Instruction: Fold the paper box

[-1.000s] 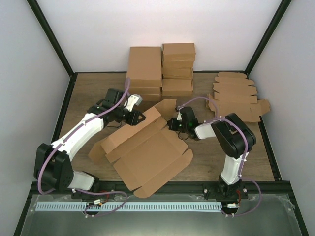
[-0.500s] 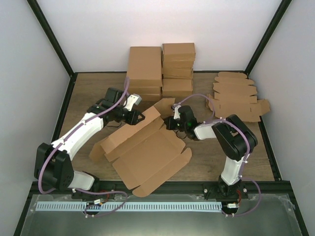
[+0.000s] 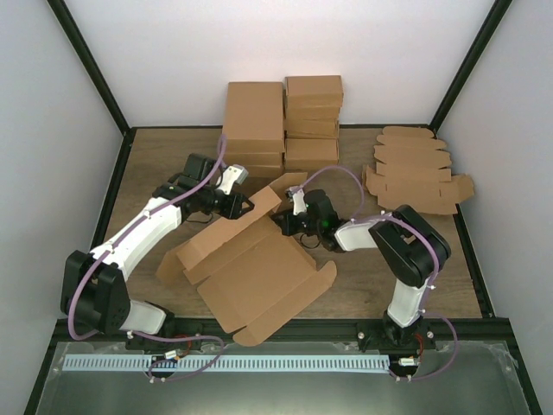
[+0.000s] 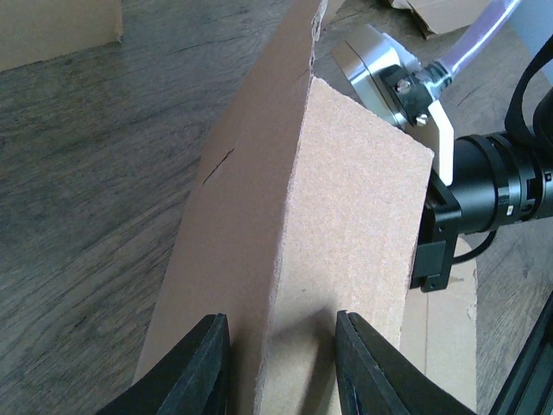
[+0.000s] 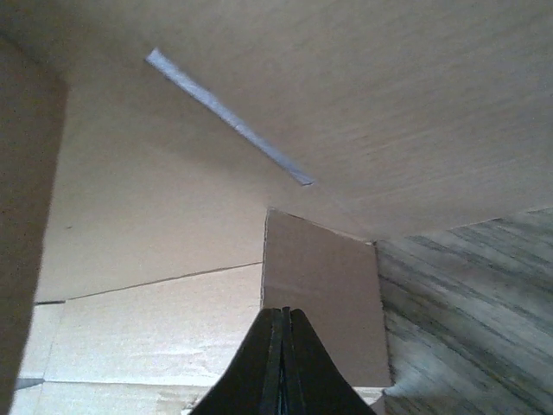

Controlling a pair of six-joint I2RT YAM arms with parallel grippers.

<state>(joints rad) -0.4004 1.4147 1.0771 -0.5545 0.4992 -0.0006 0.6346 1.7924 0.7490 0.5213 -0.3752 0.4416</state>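
The paper box [image 3: 259, 277] lies opened out mid-table, its far panel tilted up. My left gripper [image 3: 251, 206] holds that raised panel at its far corner. In the left wrist view its jaws [image 4: 281, 354] straddle the doubled cardboard [image 4: 346, 216], one finger on each face. My right gripper [image 3: 279, 226] is shut and empty, pushed in under the raised panel from the right. In the right wrist view its closed tips [image 5: 283, 333] point at a small inner flap [image 5: 320, 294], with the panel overhead. The right arm's wrist body [image 4: 492, 199] shows behind the cardboard.
Stacks of smaller brown boxes [image 3: 285, 121] stand at the back centre. Flat blanks with rounded tabs [image 3: 415, 169] lie at the back right. Black frame posts and white walls close in the wooden table [image 3: 147, 164].
My right gripper has slid left, further under the raised panel. The left gripper and its hold on the panel look unchanged.
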